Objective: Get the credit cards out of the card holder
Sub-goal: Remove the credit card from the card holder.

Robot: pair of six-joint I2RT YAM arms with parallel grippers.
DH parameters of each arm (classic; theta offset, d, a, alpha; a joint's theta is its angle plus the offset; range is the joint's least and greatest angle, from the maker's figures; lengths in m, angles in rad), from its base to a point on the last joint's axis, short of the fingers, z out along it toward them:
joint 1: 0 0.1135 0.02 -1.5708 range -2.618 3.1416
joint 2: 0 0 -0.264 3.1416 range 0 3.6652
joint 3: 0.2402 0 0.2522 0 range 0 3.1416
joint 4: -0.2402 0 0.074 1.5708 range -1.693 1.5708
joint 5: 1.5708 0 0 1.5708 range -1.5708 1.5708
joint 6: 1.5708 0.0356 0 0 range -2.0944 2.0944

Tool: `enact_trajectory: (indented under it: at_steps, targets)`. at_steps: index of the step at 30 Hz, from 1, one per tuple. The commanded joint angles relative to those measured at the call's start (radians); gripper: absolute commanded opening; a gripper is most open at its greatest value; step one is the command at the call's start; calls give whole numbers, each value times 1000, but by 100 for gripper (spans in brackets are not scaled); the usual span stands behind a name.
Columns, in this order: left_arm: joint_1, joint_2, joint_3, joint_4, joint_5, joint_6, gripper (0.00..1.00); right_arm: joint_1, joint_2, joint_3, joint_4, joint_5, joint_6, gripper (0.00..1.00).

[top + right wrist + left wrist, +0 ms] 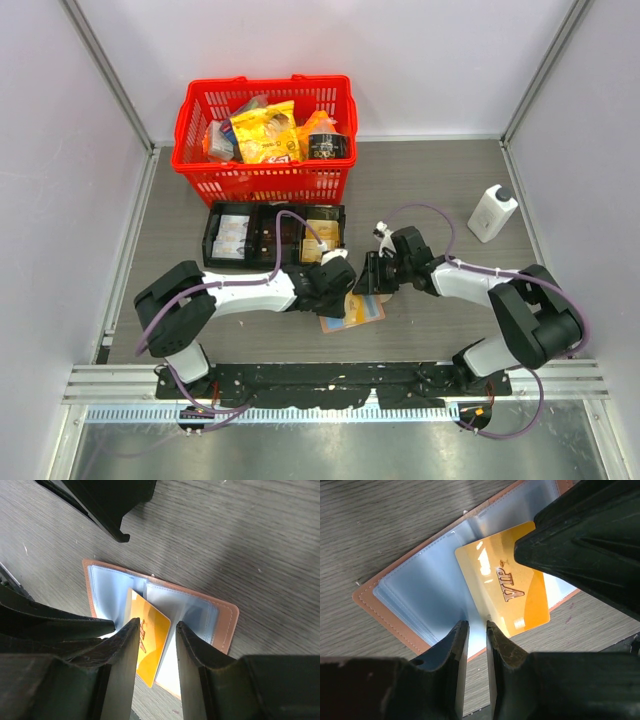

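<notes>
Down the middle of the table [440, 190], both arms have met over the card holder [352, 312]. It lies spread open near the front edge, tan border around pale blue sleeves, just in front of the black tray [275, 235].

A gold card [505, 587] stamped VIP sits on the open sleeves. It lies at an angle, and one corner pokes past the holder's edge.

The left claw [476, 640] is right at the holder's near edge beside that card. Its fingers are drawn almost together, with only a slim slit between them. Pale blue sleeve shows through the slit, but whether they are pinching anything I cannot tell.

The right claw [157, 625] comes in from the right and is parted moderately. In its own camera the gold card shows in the gap, and the card's right edge stands free of the right finger. From the left wrist view, one black finger covers the card's far corner.

At the far side a red basket [195, 110] holds packets, and a white bottle [492, 212] stands off to the right.
</notes>
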Motion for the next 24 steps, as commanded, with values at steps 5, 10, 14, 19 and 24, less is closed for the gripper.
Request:
enact_trajectory:
  at_steps: [5,10,14,19,24]
  targets:
    - [-3,39,-60,-44,-18,13,25,-1,65,22,70,-56,-22,38]
    - [-2,34,-63,-44,-19,13,25,-3,72,16,70,-59,-30,21]
    - [-3,18,-66,-44,-21,11,25,-17,46,10,62,-56,-34,5]
    - [-2,-31,-70,-25,-27,-7,26,-34,-20,1,26,-43,-43,1]
    - [-2,-102,-58,-15,-62,-21,28,-43,-134,1,-72,18,-49,1]
